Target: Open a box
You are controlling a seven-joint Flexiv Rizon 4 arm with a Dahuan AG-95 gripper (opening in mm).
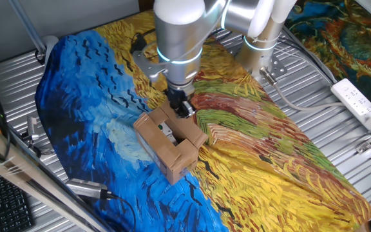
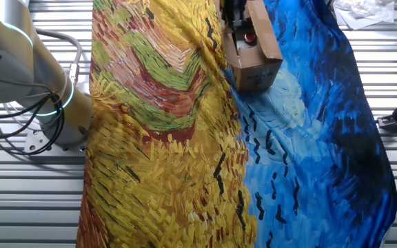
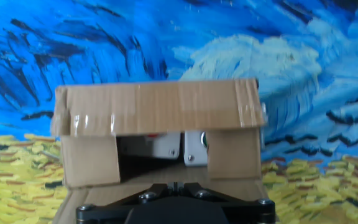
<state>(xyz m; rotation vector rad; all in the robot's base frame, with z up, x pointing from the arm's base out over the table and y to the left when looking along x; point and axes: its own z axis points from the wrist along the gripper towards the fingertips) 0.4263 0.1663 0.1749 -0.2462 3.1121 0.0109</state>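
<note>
The small brown cardboard box (image 1: 172,145) sits on the painted cloth with its top open. A grey unit (image 1: 168,131) shows inside, and a red button on it shows in the other fixed view (image 2: 249,38). My gripper (image 1: 184,109) is at the box's edge nearest the arm, over that side's flap. In the hand view the box (image 3: 157,109) faces me, its far flap standing up, the grey unit (image 3: 166,144) behind two short side flaps. The near flap stands up under my gripper (image 3: 175,185). The jaws are together with nothing seen between them.
The cloth (image 1: 269,161) covers a slatted metal table. The arm's base (image 2: 54,117) stands at one side. A white power strip (image 1: 361,102) lies at the right, a metal tool (image 1: 89,188) at the front left, and a keyboard (image 1: 5,200) beyond it.
</note>
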